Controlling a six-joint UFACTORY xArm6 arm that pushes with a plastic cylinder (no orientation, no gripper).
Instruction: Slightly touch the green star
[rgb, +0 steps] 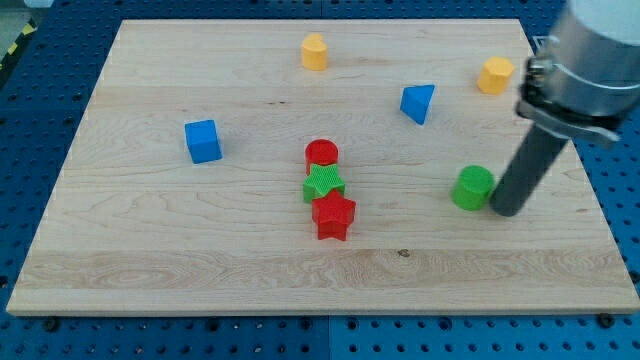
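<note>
Green star (323, 183) wedged between red cylinder (321, 153), red star (333, 215).

A pale wooden board (150, 240) carries eight small blocks. Near the middle, a red cylinder (321, 153), a green star (323, 183) and a red star (333, 215) touch in a line. A blue cube (203, 141) lies at the view's left. A blue wedge (418, 102), two yellow blocks (315, 51) (495, 75) and a green cylinder (472, 187) sit apart.
</note>
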